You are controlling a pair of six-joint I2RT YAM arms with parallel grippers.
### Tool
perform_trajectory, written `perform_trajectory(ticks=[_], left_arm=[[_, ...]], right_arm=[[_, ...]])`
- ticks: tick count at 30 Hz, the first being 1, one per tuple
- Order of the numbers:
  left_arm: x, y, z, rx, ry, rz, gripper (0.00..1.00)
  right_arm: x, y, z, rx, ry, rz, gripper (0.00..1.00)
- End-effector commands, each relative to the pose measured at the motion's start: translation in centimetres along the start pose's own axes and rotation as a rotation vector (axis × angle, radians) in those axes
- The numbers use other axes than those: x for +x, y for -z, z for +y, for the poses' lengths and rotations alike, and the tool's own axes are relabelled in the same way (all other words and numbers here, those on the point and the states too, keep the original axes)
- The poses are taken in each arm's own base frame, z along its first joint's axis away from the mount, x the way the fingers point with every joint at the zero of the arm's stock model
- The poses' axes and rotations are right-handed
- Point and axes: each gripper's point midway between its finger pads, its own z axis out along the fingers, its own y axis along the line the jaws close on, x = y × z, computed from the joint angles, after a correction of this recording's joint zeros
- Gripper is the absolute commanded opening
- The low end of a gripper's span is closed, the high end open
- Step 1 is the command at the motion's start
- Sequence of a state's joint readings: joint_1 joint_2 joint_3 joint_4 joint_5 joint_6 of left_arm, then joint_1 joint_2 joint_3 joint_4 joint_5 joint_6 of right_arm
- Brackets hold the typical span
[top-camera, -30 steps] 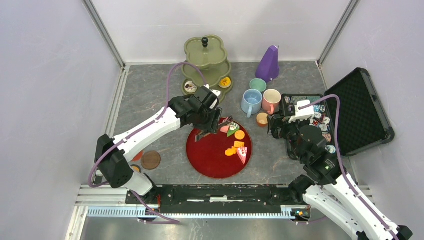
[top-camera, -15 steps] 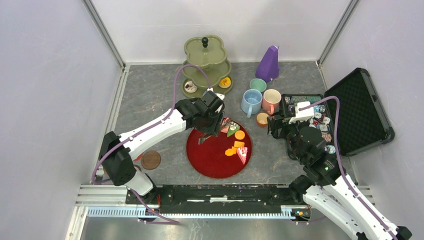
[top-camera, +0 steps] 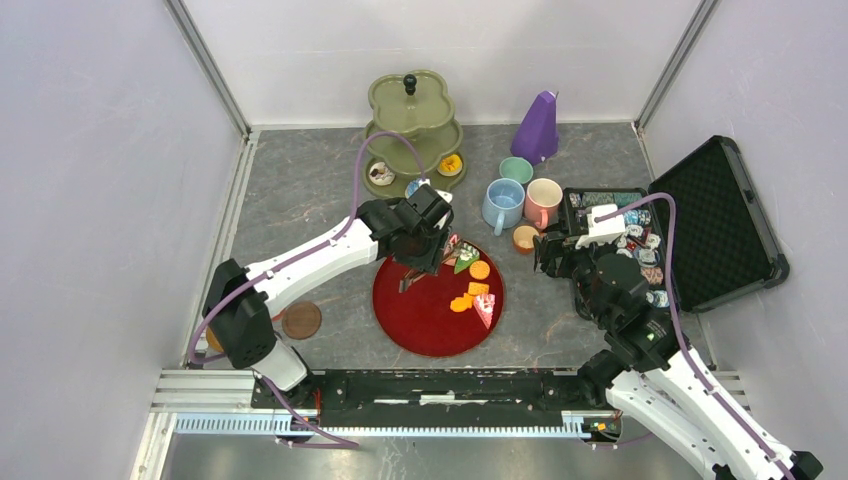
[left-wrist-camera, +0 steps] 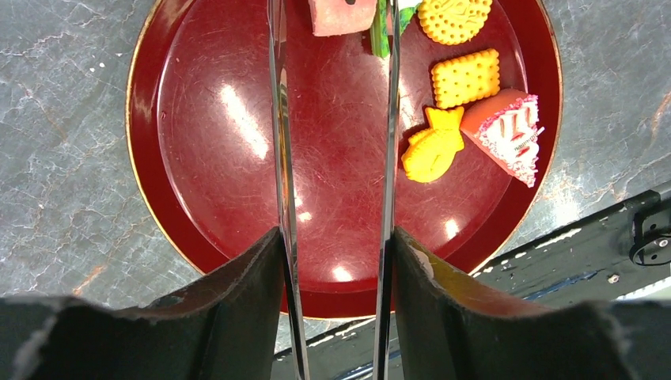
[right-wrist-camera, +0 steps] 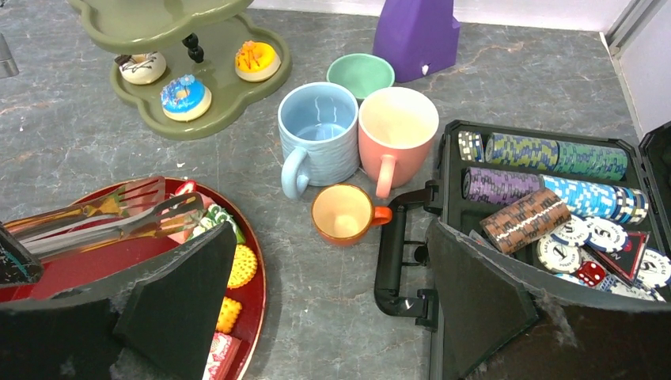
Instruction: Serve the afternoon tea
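1. My left hand (left-wrist-camera: pixel 336 237) is clenched on the metal tongs (left-wrist-camera: pixel 279 158), blades parted, over the red plate (left-wrist-camera: pixel 198 103).
2. Tong tips reach the pink cake slice (left-wrist-camera: pixel 340 14) straight ahead; contact unclear.
3. The orange biscuits (left-wrist-camera: pixel 467 77) and the second cake slice (left-wrist-camera: pixel 506 131) lie on the plate, right of the blades.
4. My right hand (right-wrist-camera: pixel 332 301) is spread wide, grasping nothing, above the worktop (right-wrist-camera: pixel 332 340).
5. The orange cup (right-wrist-camera: pixel 344 212) sits just ahead of it; the blue mug (right-wrist-camera: pixel 319 134) and pink mug (right-wrist-camera: pixel 396 127) stand beyond, and the green mug (right-wrist-camera: pixel 361 75) is behind those.

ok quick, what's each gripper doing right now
left gripper: shut on the tongs
right gripper: open, empty
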State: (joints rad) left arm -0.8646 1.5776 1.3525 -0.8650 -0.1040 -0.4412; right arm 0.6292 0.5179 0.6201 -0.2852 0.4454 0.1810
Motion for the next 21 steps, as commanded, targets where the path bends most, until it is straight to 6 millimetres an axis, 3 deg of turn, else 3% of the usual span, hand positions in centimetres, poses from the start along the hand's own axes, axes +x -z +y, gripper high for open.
perform_trajectory(ticks=[1,12,21], left_arm=[[-0.5,-0.3,-0.5,-0.008,0.047,-0.025,0.55],[-0.9,0.6,0.2,-0.036,0.055,-0.068,0.39],[-1.8,4.1,1.9,-0.089,0.055,-0.132,0.37]], right_arm=[[-0.8,-0.1,0.4,-0.012,-0.035,-0.038,0.98],[-0.8,0.1,0.2,-0.010,-0.037,-0.040,0.98],[-0.8,0.2,0.3,-0.013,-0.048,-0.042,0.98]])
